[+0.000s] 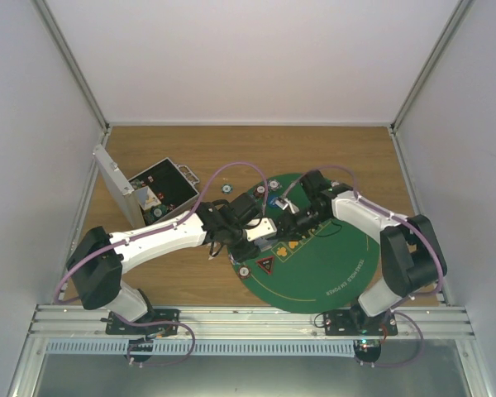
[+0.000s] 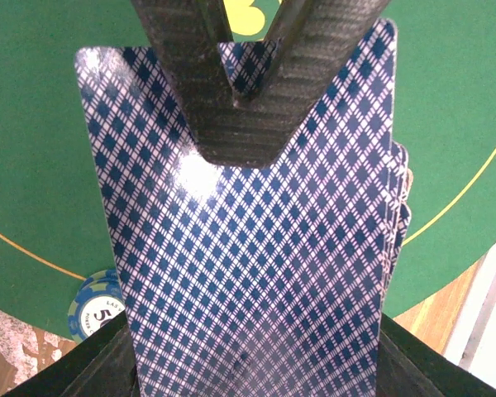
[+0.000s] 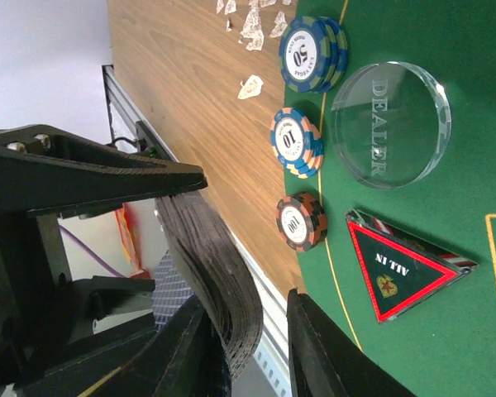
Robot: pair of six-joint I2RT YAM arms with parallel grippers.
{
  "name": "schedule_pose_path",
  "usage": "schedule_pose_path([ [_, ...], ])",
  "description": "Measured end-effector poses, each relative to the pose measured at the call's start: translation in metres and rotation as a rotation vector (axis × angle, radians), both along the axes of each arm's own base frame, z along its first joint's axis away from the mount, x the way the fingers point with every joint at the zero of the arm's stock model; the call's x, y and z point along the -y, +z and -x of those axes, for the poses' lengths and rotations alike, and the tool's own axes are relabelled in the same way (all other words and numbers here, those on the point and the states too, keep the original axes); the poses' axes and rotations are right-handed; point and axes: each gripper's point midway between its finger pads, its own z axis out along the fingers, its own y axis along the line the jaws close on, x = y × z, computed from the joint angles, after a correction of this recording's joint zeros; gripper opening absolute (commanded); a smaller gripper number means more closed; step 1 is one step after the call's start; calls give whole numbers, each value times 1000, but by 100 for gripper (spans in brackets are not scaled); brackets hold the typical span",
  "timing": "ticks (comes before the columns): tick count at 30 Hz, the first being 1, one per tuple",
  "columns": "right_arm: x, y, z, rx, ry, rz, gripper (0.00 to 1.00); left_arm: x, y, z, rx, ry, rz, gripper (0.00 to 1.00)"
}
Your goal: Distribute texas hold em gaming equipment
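Green felt mat (image 2: 33, 149) under card deck (image 2: 256, 273)

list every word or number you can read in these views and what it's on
"DEALER": clear round disc
"ALL IN": red-edged triangle marker
"50": blue chip stack
"10": blue-and-orange chip stack
"100": red-brown chip stack
"5", rest hidden behind cards: blue chip, left wrist view
Too small to read: chip rim lettering, white print on green mat
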Motion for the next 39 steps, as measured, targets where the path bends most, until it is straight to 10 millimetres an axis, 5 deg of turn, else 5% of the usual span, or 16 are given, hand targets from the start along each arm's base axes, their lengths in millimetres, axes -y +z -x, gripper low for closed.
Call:
schedule_pose_path([
  [14, 4, 12, 0, 31, -10, 2, 1, 0, 0, 0, 0, 0, -1, 58],
  [27, 23, 28, -4, 84, -75, 36, 1, -1, -1, -2, 8, 3, -7, 58],
  [39, 112, 39, -68, 186, -494, 117, 1, -21, -13, -15, 26, 60, -59, 58],
])
